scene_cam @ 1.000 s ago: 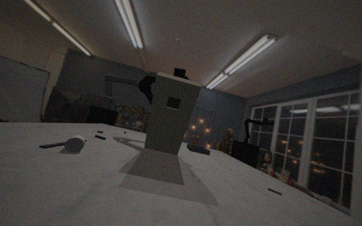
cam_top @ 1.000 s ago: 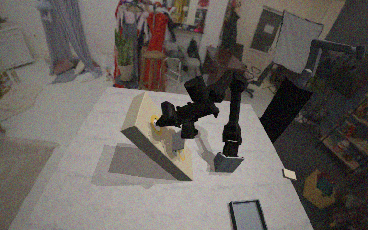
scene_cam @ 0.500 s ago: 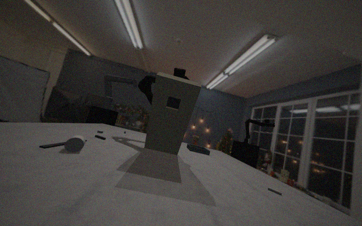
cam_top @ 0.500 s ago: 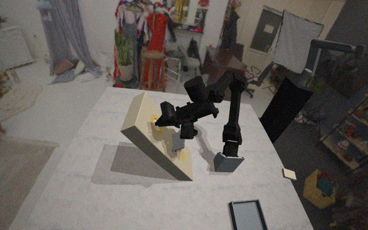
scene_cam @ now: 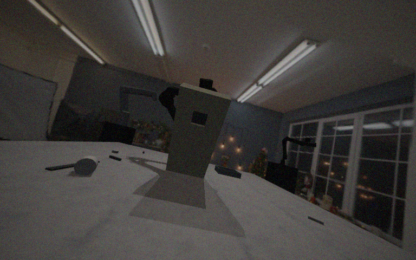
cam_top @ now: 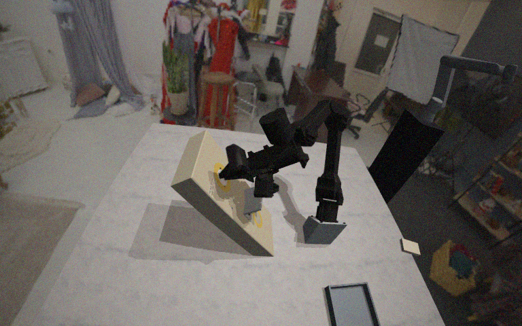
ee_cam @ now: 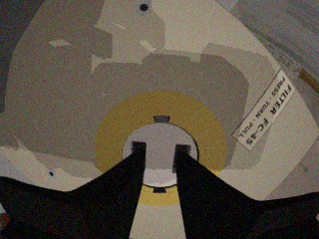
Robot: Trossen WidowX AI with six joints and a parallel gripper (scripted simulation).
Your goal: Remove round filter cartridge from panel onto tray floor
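The cream service panel (cam_top: 196, 153) (scene_cam: 196, 144) (ee_cam: 199, 47) leans on the table. The round grey filter cartridge (ee_cam: 159, 134) sits flush in it, inside a yellow ring (ee_cam: 114, 133) (cam_top: 217, 167). My gripper (ee_cam: 161, 157) (cam_top: 221, 175) is pressed against the cartridge face. Its fingers stand narrowly apart, with the two tips at the two slots and nothing squeezed between them. The dark-rimmed tray (cam_top: 329, 303) lies at the table's front right, far from the gripper. In the exterior view the panel hides the gripper.
A white label (ee_cam: 266, 119) is stuck right of the ring. A grey block (cam_top: 251, 204) and a second yellow ring (cam_top: 257, 219) sit lower on the panel. The arm's base (cam_top: 321, 230) stands right of the panel. A mallet-like tool (scene_cam: 82, 165) lies left of the panel in the exterior view.
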